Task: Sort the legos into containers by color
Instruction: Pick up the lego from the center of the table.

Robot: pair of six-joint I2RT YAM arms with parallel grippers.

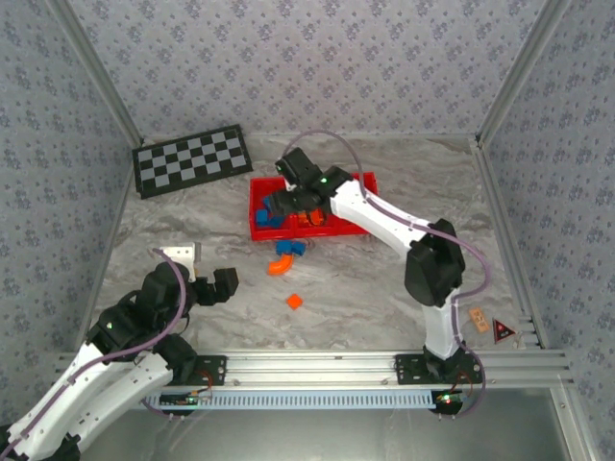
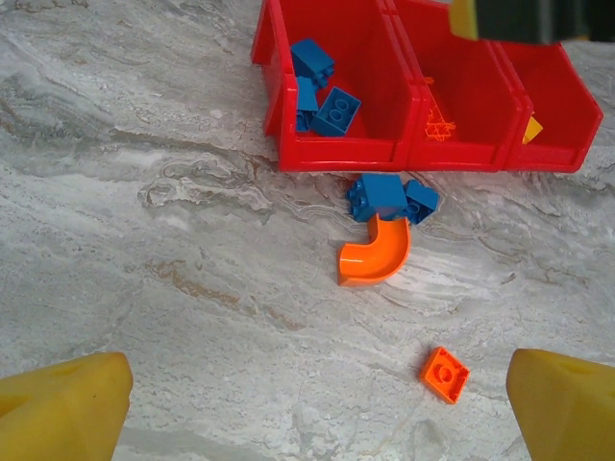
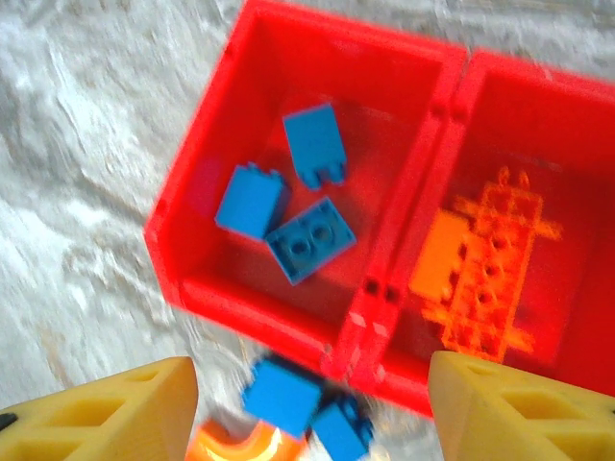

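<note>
Below the right tool (image 3: 312, 403), spread wide and empty, three blue legos (image 3: 309, 240) lie inside the tray's end compartment (image 3: 384, 106).

bare table (image 2: 125, 288) left of the tray (image 2: 336, 154); blue bricks (image 2: 382, 195) and an orange curve (image 2: 377, 257) crowd its near wall.

Red tray (image 2: 336, 154), three blue legos (image 3: 309, 240) inside (leftmost compartment (image 3: 384, 115))

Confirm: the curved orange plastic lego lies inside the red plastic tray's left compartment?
Wrong. The curved orange plastic lego lies on the table, outside the red plastic tray, next to loose blue bricks. The left wrist view shows it.
</note>
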